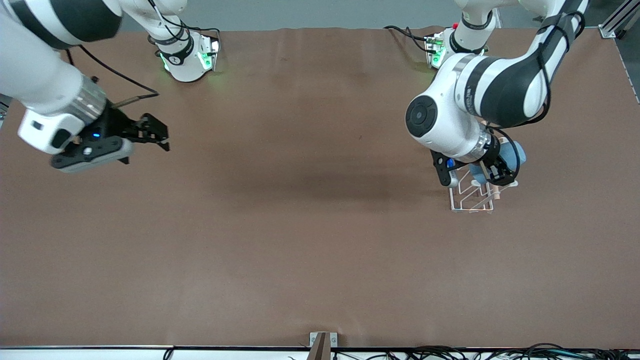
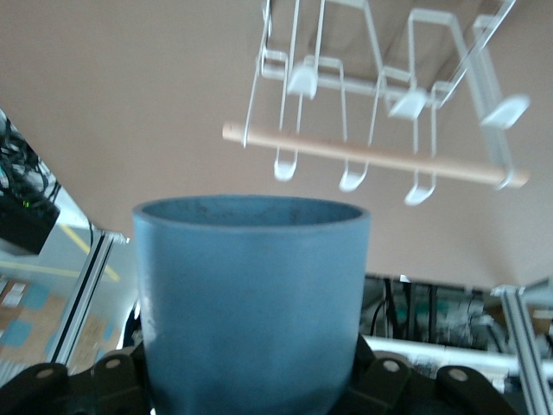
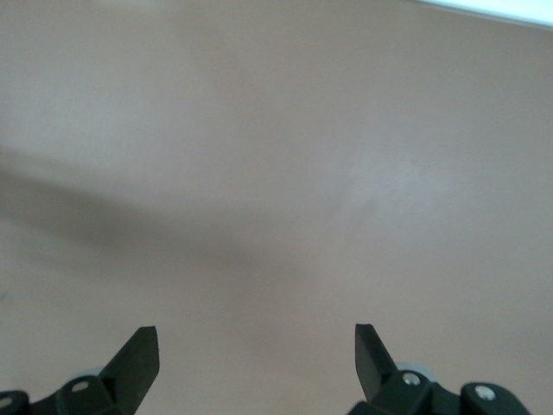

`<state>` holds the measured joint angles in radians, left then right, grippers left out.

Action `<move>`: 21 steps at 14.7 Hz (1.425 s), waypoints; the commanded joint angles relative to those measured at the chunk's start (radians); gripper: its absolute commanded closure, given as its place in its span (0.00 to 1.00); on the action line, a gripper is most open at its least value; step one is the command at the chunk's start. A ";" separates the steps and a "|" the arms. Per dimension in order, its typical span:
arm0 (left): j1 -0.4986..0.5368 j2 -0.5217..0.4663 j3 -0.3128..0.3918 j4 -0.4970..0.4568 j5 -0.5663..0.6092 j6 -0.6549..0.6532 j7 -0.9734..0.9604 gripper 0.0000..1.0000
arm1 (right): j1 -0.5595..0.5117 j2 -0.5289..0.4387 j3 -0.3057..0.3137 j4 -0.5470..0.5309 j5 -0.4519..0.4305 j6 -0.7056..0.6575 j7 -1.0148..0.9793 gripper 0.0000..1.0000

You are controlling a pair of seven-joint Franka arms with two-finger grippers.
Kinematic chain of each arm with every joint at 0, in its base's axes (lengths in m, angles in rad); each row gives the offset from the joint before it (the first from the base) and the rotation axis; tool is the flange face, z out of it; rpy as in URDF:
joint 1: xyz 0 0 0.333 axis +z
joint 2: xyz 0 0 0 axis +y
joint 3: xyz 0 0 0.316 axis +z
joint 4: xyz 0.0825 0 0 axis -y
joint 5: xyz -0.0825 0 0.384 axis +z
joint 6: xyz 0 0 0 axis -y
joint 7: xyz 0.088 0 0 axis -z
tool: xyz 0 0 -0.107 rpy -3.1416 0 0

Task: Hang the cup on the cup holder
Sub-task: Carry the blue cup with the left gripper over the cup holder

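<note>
The light-blue cup (image 1: 511,156) is held in my left gripper (image 1: 495,172), which is shut on it above the white wire cup holder (image 1: 472,197) at the left arm's end of the table. In the left wrist view the cup (image 2: 251,298) fills the lower middle, its open mouth facing the cup holder (image 2: 380,112) with its wooden rod (image 2: 371,154) and looped prongs. The cup sits clear of the prongs. My right gripper (image 1: 157,135) is open and empty above bare table at the right arm's end; its fingertips (image 3: 143,350) show only tabletop between them.
The brown table (image 1: 300,225) is bare apart from the rack. Cables and a small bracket (image 1: 322,345) lie along the table edge nearest the front camera. The arm bases stand along the table edge farthest from the front camera.
</note>
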<state>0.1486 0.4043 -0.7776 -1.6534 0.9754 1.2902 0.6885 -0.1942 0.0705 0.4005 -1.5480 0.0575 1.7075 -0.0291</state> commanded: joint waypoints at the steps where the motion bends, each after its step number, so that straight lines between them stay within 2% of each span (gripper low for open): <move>1: 0.003 0.074 -0.006 -0.017 0.109 -0.040 0.019 0.57 | 0.128 0.000 -0.216 0.078 -0.009 -0.049 0.001 0.00; 3: -0.003 0.100 -0.006 -0.061 0.175 -0.046 0.019 0.57 | 0.156 0.000 -0.291 0.123 -0.001 -0.090 0.000 0.00; 6: -0.012 0.143 -0.006 -0.068 0.218 -0.048 0.019 0.57 | 0.157 -0.006 -0.330 0.195 -0.016 -0.233 0.009 0.00; 10: -0.023 0.200 -0.005 -0.069 0.255 -0.071 0.011 0.57 | 0.219 -0.095 -0.452 0.142 -0.022 -0.282 0.006 0.00; 14: -0.029 0.246 -0.005 -0.069 0.289 -0.121 0.006 0.56 | 0.225 -0.101 -0.453 0.137 -0.085 -0.282 0.005 0.00; 18: -0.038 0.277 -0.005 -0.069 0.295 -0.123 -0.030 0.55 | 0.210 -0.095 -0.451 0.157 -0.079 -0.281 -0.003 0.00; 21: -0.041 0.306 0.009 -0.069 0.304 -0.123 -0.066 0.48 | 0.216 -0.089 -0.454 0.148 -0.073 -0.279 -0.002 0.00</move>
<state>0.1162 0.6875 -0.7756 -1.7297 1.2520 1.1901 0.6442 0.0058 -0.0084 -0.0427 -1.3803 -0.0057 1.4210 -0.0329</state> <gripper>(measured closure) 0.251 0.000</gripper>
